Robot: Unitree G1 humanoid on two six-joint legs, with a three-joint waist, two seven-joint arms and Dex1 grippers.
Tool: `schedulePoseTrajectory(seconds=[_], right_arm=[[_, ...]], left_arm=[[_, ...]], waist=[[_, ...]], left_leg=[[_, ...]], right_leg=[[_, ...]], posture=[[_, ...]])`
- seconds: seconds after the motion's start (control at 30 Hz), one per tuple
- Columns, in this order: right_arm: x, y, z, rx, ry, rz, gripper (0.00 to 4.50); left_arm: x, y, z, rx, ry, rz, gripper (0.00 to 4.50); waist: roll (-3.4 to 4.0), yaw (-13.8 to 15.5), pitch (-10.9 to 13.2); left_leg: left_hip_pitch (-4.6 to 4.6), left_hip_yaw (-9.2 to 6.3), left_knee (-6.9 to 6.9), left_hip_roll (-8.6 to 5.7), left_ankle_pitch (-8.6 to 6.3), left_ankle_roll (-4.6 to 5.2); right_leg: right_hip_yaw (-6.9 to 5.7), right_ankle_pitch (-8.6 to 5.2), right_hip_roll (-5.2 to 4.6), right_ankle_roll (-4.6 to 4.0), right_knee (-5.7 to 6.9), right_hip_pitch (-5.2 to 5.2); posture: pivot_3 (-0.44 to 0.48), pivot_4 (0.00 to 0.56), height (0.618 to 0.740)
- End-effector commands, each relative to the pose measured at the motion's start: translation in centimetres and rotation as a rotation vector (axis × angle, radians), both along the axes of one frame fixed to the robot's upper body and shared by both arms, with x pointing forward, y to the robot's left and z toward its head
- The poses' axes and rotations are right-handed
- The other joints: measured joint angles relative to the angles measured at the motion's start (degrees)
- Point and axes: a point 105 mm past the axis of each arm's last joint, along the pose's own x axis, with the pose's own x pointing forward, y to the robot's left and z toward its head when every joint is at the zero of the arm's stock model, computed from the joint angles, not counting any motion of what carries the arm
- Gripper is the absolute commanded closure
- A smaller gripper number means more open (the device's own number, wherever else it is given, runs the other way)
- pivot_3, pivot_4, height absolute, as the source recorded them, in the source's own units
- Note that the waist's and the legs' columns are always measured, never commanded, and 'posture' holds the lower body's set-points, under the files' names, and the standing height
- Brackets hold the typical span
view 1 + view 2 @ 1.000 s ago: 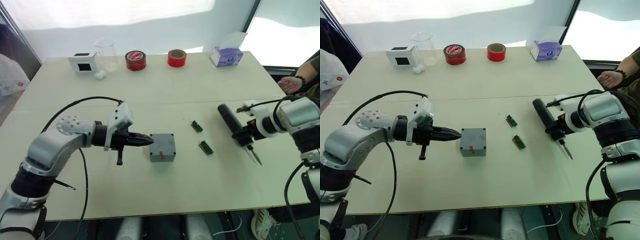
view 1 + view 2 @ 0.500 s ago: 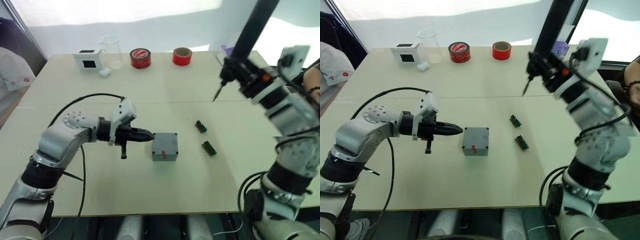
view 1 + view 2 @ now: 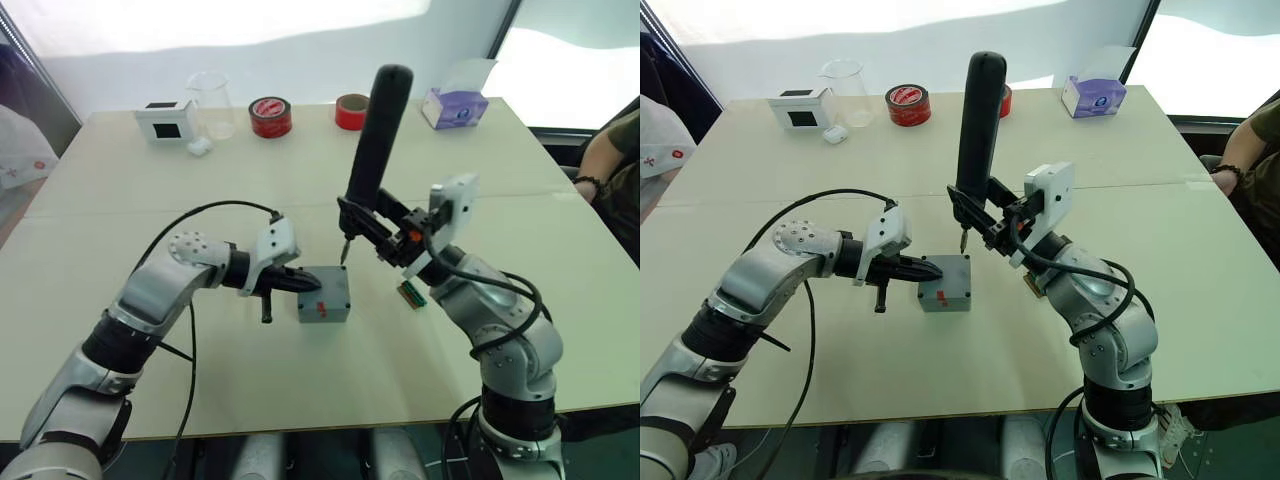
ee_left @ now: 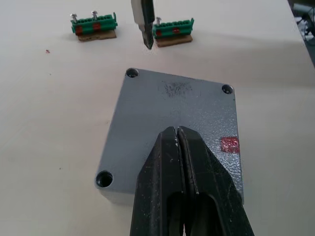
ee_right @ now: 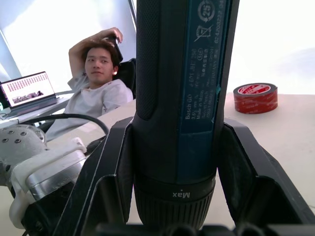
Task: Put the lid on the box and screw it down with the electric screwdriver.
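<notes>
A wide, pale beige table (image 3: 300, 400) is spread across the head views. Above its middle, a long dark cylindrical electric screwdriver (image 3: 372, 130) is held nearly upright by the right gripper (image 3: 392, 240), whose two black fingers (image 5: 248, 167) are clamped against either side of the tool's barrel. The thin metal bit (image 4: 143, 24) is pointed down and is seen hanging just above the table beyond the far edge of the box, near one of its far corners and not touching it.

The small square grey box (image 3: 324, 295) is set on the table between the two arms, with a small red mark (image 4: 230, 144) showing on one side. A flat grey lid (image 4: 172, 128) with corner screw holes is seated on top of it. The left gripper (image 3: 305, 283) is laid level at the box's left edge, over the lid, its black fingers (image 4: 167, 172) pressed together with nothing between them.

Two small green blocks (image 4: 96, 25) on brown bases are to the right of the box. Along the table's far edge a white cube with a black window (image 3: 165, 120), a clear glass beaker (image 3: 212, 105), two red tape rolls (image 3: 270, 117) and a purple tissue box (image 3: 455, 105) are ranged. A seated person (image 5: 98, 83) is seen in the right wrist view.
</notes>
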Motion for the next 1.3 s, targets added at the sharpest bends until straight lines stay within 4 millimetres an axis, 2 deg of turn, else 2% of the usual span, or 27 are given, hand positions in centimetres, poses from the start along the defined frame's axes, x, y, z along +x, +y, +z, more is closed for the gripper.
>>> schedulePoseTrajectory(seconds=[0.03,0.43,0.73,0.9,1.03,1.3], right_arm=[[-0.3,0.4,1.1,0.020,-0.090,-0.021,2.71],[0.3,-0.3,-0.8,-0.044,-0.106,-0.079,2.71],[0.7,-0.6,-2.0,-0.069,-0.089,-0.095,2.71],[0.3,-0.1,-6.4,-0.181,0.029,-0.061,2.71],[0.4,0.1,-7.4,-0.202,0.082,-0.054,2.71],[1.0,0.3,-9.6,-0.246,0.199,-0.068,2.71]], left_arm=[[-0.5,0.5,-1.0,0.055,0.002,-0.020,4.50],[-0.3,1.2,-1.2,0.062,0.003,-0.023,4.50],[-0.5,0.9,-1.3,0.060,0.009,-0.026,4.50],[-0.4,1.0,-1.7,0.072,0.010,-0.021,4.50],[-0.3,1.2,-1.8,0.078,0.011,-0.018,4.50],[-0.1,1.3,-2.2,0.086,0.014,-0.012,4.50]], waist=[[0.00,0.0,0.0],[0.00,0.0,0.0],[-0.01,0.1,0.0],[-0.07,0.1,-0.2],[-0.19,0.1,-0.3],[-0.40,0.2,-0.9]], left_leg=[[0.00,0.00,0.00,0.00,0.00,0.00],[0.04,0.00,0.00,0.00,0.00,0.00],[0.07,-0.01,0.01,0.00,-0.01,0.01],[0.27,-0.01,0.00,0.00,-0.02,0.04],[1.27,0.00,-0.12,0.04,-0.32,0.52],[1.61,-0.03,-0.16,0.07,-0.34,0.53]], right_leg=[[0.00,0.00,0.00,0.00,0.00,0.00],[0.00,0.00,0.00,0.00,0.01,0.03],[0.00,0.00,0.00,0.00,0.03,0.08],[0.00,0.00,0.00,0.00,0.00,0.29],[-0.01,-0.07,0.04,-0.01,-0.23,1.35],[-0.02,-0.11,0.04,-0.07,-0.23,1.65]], posture=[[0.000,0.150,0.740],[0.000,0.150,0.740],[0.000,0.150,0.740],[0.000,0.150,0.740],[0.000,0.150,0.740],[0.000,0.150,0.740]])
